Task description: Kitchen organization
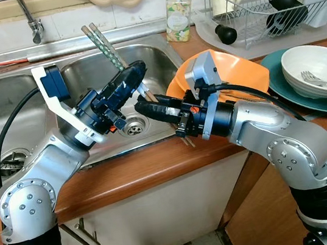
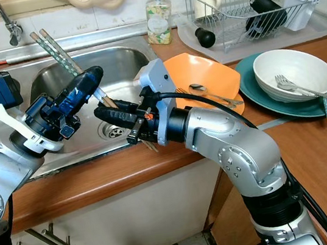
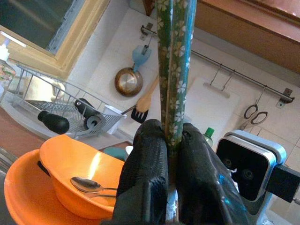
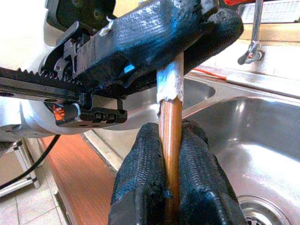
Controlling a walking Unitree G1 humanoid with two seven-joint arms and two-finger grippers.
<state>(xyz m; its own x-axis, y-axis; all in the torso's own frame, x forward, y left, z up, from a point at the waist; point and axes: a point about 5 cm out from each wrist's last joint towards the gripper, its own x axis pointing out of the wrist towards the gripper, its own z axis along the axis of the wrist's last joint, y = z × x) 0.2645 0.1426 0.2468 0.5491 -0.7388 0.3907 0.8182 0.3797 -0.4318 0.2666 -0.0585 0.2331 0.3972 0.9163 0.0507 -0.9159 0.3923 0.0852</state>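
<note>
Left eye view: over the front edge of the sink (image 1: 1, 110) the two arms meet. The left gripper (image 1: 128, 81) is clamped on a pair of chopsticks (image 1: 104, 43) that slant up and back over the sink toward the tap, and the right gripper (image 1: 151, 108) pinches the same pair lower down, just above the sink's front rim. Just beside the sink on the counter sits an orange bowl (image 1: 241, 67).

Right eye view: the chopsticks' lower tips poke out below the right gripper, over the counter edge in front of the sink. A spoon (image 2: 202, 87) lies in the orange bowl, and farther from the sink a white bowl (image 2: 294, 72) sits on a teal plate (image 2: 256, 94).

Left wrist view: both fingers (image 3: 145, 164) press the flowered sticks between them.

Right wrist view: its fingers (image 4: 140, 187) are closed on the bare wooden part, right under the other gripper.

The risk appears to lie in the handover: with both holds so near each other, a release before the other grip is firm could let one stick slide out into the sink or onto the floor, and pulling at different angles could twist or split the pair
</note>
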